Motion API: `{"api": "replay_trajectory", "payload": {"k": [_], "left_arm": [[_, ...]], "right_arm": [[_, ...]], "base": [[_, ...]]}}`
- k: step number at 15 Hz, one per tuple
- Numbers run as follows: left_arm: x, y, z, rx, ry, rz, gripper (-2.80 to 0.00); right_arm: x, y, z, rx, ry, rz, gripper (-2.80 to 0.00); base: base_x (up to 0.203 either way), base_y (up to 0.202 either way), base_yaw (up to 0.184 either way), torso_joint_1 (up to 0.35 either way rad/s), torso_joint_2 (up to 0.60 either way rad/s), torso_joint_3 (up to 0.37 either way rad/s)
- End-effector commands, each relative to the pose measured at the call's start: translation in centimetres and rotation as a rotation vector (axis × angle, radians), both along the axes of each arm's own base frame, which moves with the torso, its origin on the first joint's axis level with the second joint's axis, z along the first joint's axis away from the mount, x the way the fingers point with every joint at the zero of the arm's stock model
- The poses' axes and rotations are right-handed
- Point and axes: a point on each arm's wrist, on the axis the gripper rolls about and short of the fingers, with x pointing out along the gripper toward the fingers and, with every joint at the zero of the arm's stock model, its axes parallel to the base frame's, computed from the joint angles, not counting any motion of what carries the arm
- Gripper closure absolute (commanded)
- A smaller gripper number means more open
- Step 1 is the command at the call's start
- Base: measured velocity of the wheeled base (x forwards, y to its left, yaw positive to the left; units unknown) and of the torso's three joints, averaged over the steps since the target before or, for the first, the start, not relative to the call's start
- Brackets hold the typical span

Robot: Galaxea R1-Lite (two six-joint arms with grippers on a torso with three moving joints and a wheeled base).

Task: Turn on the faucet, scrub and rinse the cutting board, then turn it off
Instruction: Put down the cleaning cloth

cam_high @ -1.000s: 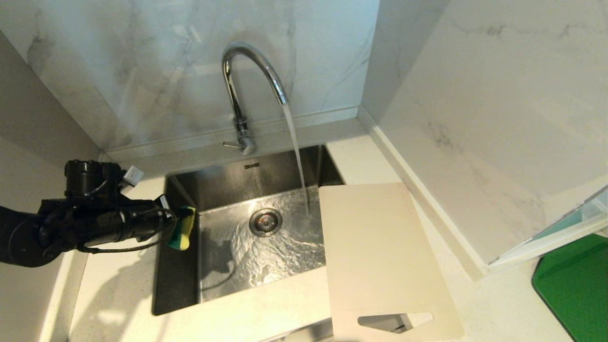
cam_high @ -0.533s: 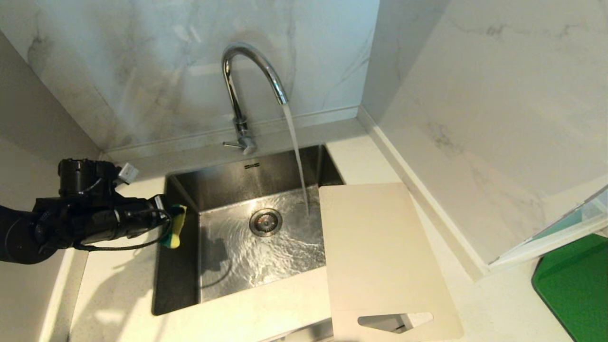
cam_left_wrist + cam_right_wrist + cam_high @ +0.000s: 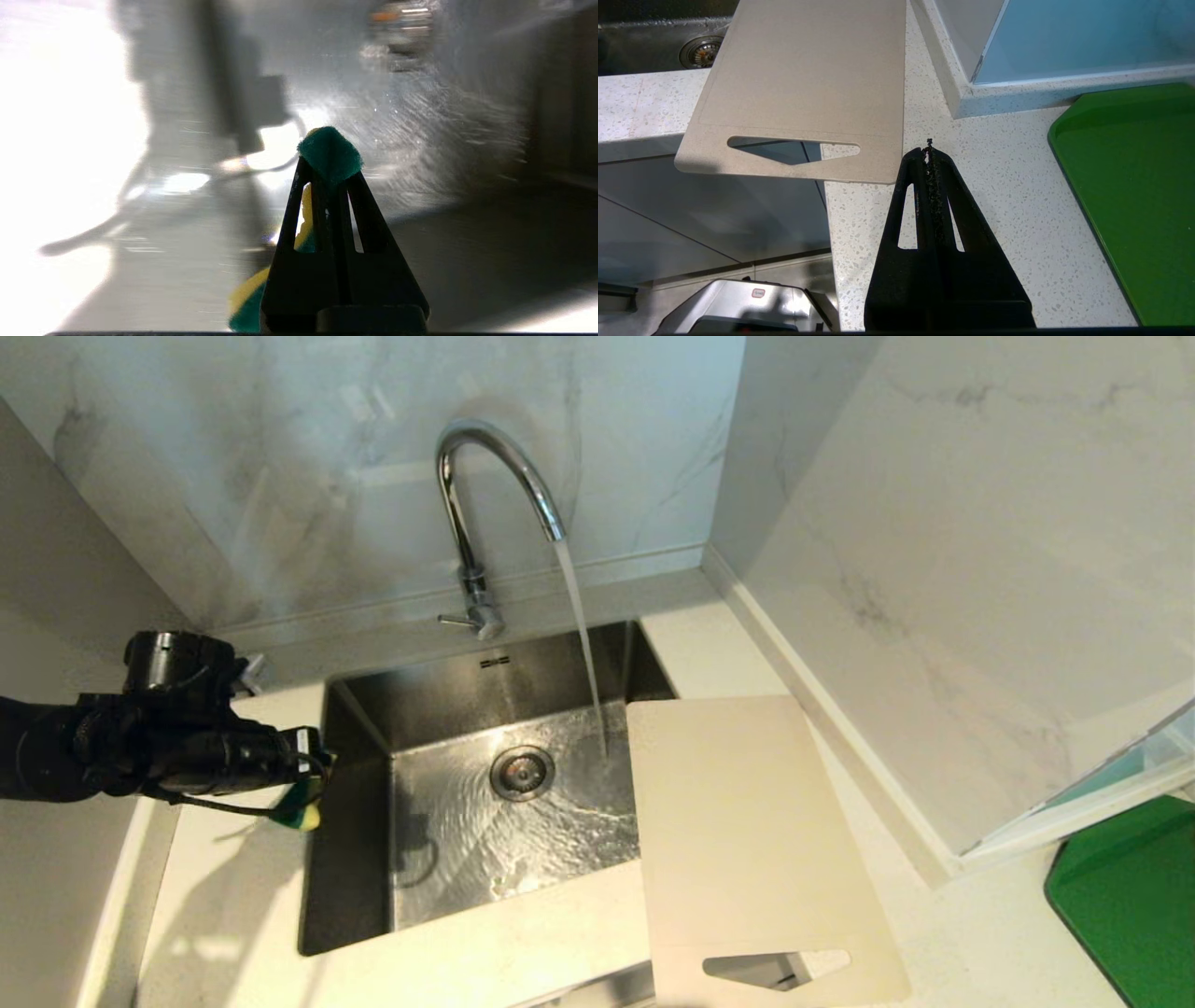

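Note:
Water pours from the chrome faucet (image 3: 485,476) into the steel sink (image 3: 341,859). The beige cutting board (image 3: 747,840) lies flat on the counter right of the basin. It overhangs the sink's right edge, and its handle slot reaches past the counter's front. My left gripper (image 3: 313,779) hovers over the sink's left rim, shut on a yellow-and-green sponge (image 3: 303,814). In the left wrist view the sponge (image 3: 330,151) sticks out past the closed left gripper (image 3: 327,163). My right gripper (image 3: 929,151) is shut and empty, over the counter beside the cutting board's (image 3: 803,79) handle corner.
The faucet's small lever (image 3: 457,621) points left at its base. A drain (image 3: 522,772) sits mid-basin under rippling water. A dark green board (image 3: 1130,896) lies at the far right. Marble walls close in behind and to the right.
My left gripper has drawn back leftward with the sponge, from over the basin's left side to its rim, and the sponge now hangs lower. Water keeps running; the cutting board has not moved.

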Motion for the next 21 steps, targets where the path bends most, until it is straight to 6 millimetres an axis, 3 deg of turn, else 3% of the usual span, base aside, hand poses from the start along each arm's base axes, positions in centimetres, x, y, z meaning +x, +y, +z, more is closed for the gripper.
{"api": "replay_trajectory", "payload": {"k": [1, 4, 9, 12, 13, 18, 21], "left_arm": [[1.2, 2.1, -1.3, 0.053, 0.030, 0.027, 0.00], [1.7, 5.0, -2.7, 0.094, 0.066, 0.076, 0.00], [2.0, 6.0, -4.2, 0.092, 0.106, 0.098, 0.00], [1.9, 5.9, -4.1, 0.100, 0.105, 0.089, 0.00], [1.8, 5.9, -4.0, 0.104, 0.103, 0.085, -2.80], [1.3, 7.1, -3.3, 0.122, 0.086, 0.105, -2.80], [0.4, 6.6, -0.5, 0.114, 0.004, 0.092, -2.80]], "right_arm": [[0.0, 0.0, 0.0, -0.002, 0.003, 0.001, 0.00], [0.0, 0.0, 0.0, -0.002, 0.004, 0.001, 0.00], [0.0, 0.0, 0.0, -0.002, 0.004, 0.001, 0.00], [0.0, 0.0, 0.0, -0.004, 0.003, 0.001, 0.00], [0.0, 0.0, 0.0, -0.004, 0.004, 0.001, 0.00], [0.0, 0.0, 0.0, -0.002, 0.003, 0.002, 0.00], [0.0, 0.0, 0.0, -0.002, 0.003, 0.002, 0.00]], "base": [[0.000, 0.000, 0.000, 0.000, 0.00, 0.000], [0.000, 0.000, 0.000, 0.000, 0.00, 0.000], [0.000, 0.000, 0.000, 0.000, 0.00, 0.000], [0.000, 0.000, 0.000, 0.000, 0.00, 0.000], [0.000, 0.000, 0.000, 0.000, 0.00, 0.000], [0.000, 0.000, 0.000, 0.000, 0.00, 0.000], [0.000, 0.000, 0.000, 0.000, 0.00, 0.000]]}}
